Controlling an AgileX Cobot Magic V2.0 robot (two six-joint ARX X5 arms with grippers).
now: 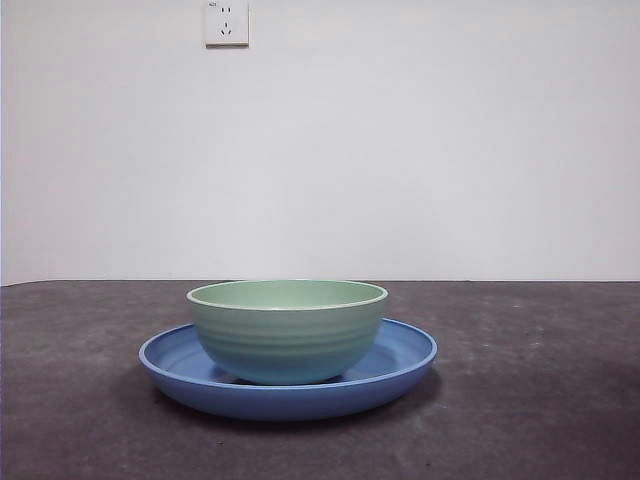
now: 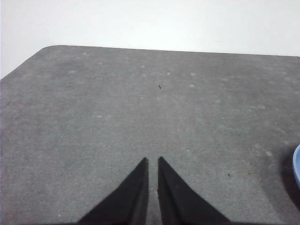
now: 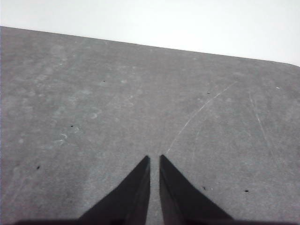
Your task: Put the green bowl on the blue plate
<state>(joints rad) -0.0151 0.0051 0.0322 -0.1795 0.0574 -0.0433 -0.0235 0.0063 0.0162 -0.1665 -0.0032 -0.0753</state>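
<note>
The green bowl (image 1: 287,330) stands upright inside the blue plate (image 1: 400,355) at the middle of the dark table in the front view. A sliver of the plate's rim (image 2: 297,165) shows at the edge of the left wrist view. My left gripper (image 2: 153,161) is shut and empty, over bare table away from the plate. My right gripper (image 3: 154,159) is shut and empty over bare table; neither bowl nor plate shows in its view. No arm shows in the front view.
The dark grey table (image 1: 540,400) runs back to a white wall with a power socket (image 1: 226,22). The table's rounded far corner (image 2: 47,49) shows in the left wrist view, and its far edge (image 3: 187,49) in the right wrist view.
</note>
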